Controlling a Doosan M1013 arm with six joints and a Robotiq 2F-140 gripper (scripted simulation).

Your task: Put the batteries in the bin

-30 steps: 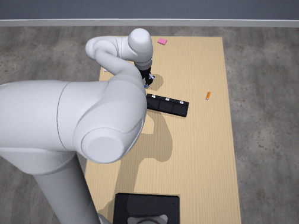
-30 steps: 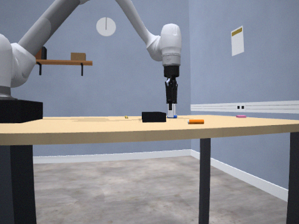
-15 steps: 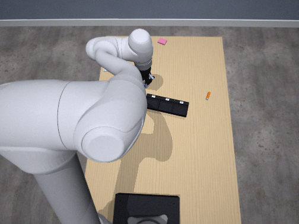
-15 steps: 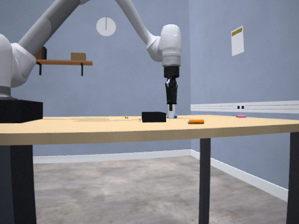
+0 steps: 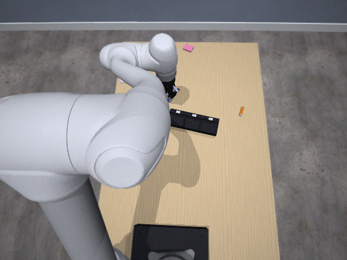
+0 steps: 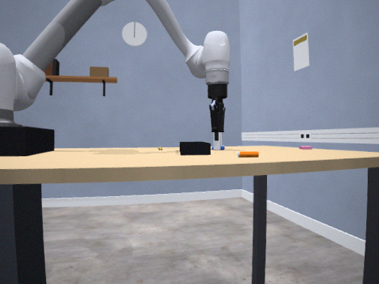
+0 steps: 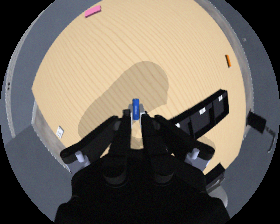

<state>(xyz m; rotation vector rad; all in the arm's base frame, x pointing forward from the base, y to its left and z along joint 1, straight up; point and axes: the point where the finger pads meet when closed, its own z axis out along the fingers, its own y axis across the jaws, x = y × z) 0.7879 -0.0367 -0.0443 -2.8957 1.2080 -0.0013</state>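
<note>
your top view looks down from high behind the arm's base, facing the far wall, with the arm's shoulder filling its left half. your exterior view sits low at table height, off to one side, looking across the surface. your wrist view rides just above the gripper, a fisheye looking straight down. all three share the black bin row and the orange battery.
</note>
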